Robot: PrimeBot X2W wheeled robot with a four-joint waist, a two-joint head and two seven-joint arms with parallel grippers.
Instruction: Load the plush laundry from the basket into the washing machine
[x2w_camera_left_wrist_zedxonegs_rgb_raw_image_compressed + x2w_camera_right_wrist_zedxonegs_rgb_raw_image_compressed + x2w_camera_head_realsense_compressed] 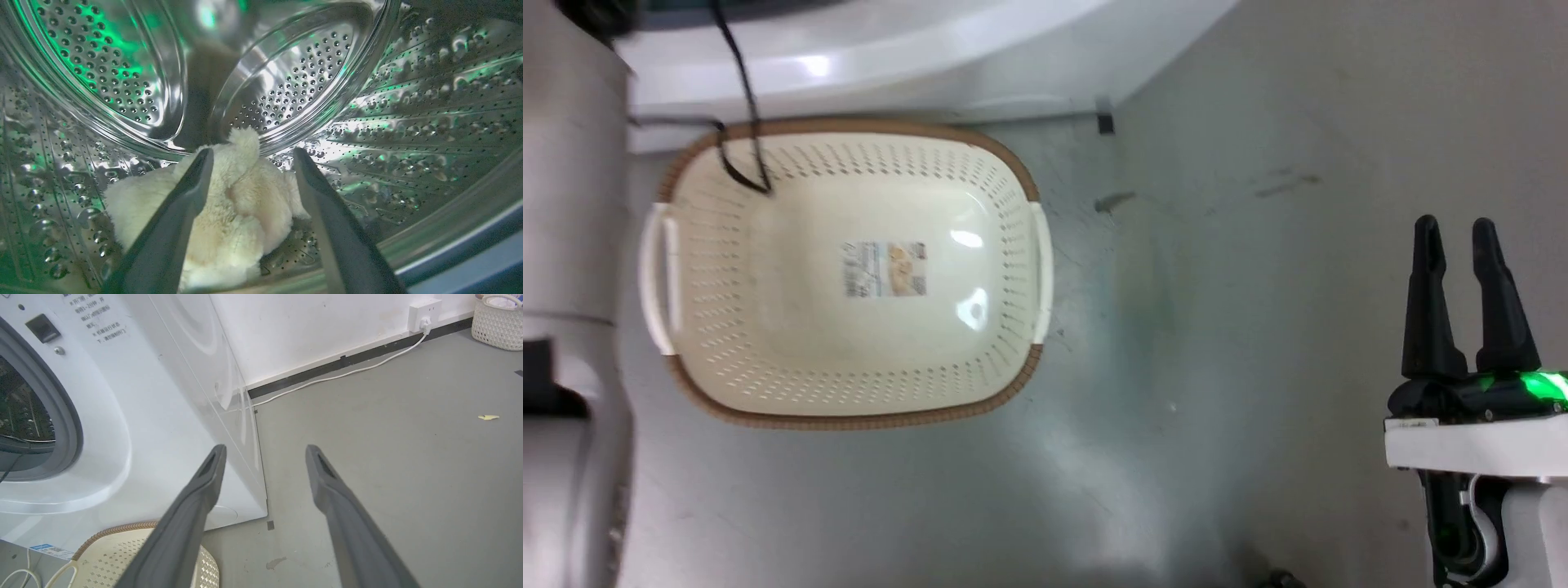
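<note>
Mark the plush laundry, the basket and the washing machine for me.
plush laundry point(241, 212): left wrist view, middle of its fluffy body.
basket point(849, 380): head view, perforated near wall.
washing machine point(155, 416): right wrist view, white front panel.

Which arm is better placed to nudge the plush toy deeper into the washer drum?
Left. The left gripper is inside the drum, open, with the plush laundry right before its fingers. The right gripper hangs open over the floor, outside the washing machine.
</note>
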